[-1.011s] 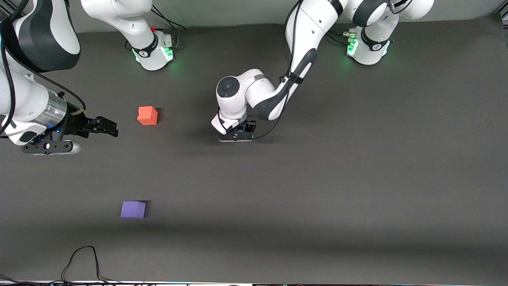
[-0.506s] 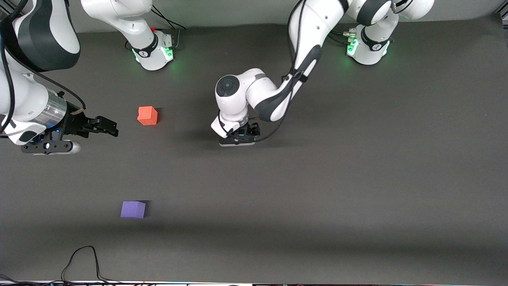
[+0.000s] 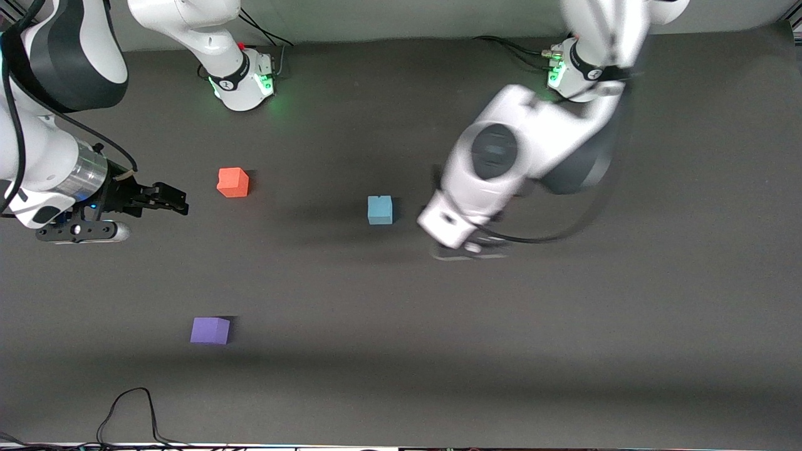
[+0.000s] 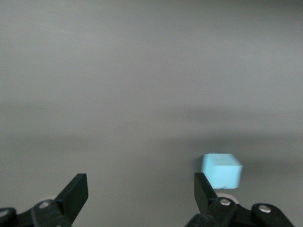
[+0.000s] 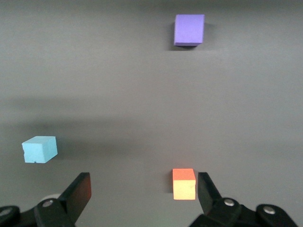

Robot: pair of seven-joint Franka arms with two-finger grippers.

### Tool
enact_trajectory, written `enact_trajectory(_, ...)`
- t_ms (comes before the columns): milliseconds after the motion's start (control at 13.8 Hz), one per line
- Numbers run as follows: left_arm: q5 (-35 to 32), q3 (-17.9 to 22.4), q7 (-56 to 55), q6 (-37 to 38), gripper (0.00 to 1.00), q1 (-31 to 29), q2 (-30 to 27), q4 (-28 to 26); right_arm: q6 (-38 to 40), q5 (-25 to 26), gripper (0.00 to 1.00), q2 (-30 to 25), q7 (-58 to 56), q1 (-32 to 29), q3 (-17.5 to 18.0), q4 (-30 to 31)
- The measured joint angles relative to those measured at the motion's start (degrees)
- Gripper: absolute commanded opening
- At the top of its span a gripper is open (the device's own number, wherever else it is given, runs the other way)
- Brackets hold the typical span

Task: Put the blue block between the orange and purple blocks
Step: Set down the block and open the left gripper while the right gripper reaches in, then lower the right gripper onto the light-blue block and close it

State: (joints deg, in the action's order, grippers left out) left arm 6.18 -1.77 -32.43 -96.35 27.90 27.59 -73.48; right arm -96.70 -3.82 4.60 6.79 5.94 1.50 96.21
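blue block (image 3: 380, 210): sitting loose on the dark surface (image 3: 564, 326), around the middle, nothing gripping it. Not between the other two, it's off toward the left arm's end from both.
orange block (image 3: 232, 182): on the surface toward the right arm's end, about level with the blue one.
purple block (image 3: 210, 330): nearer the front camera than the orange one, well apart from it.
left pincer (image 4: 141, 194): fingers spread wide and empty, up over bare surface just beside the blue block; arm looks motion-blurred.
right pincer (image 3: 177, 202): released too, holding nothing, waiting beside the orange block.
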Motion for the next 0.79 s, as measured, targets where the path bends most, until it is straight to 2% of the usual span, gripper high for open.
enact_trajectory(289, -0.06, 0.15, 18.17, 10.69, 1.0, -14.88, -7.54, -2.58, -4.01, -3.81, 1.0, 0.34, 6.48, 8.4, 0.33, 0.03)
enact_trajectory(578, -1.14, 0.24, 31.69, 11.55, 1.0, -25.63, -15.74, -10.34, -12.82, -3.79, 1.0, 5.43, 19.29, 23.83, 0.68, 0.91)
enact_trajectory(794, -1.81, 0.24, 36.1, 11.51, 1.0, -29.49, -19.55, -13.81, -18.4, -2.6, 1.0, 11.38, 26.3, 31.51, 0.6, 2.42)
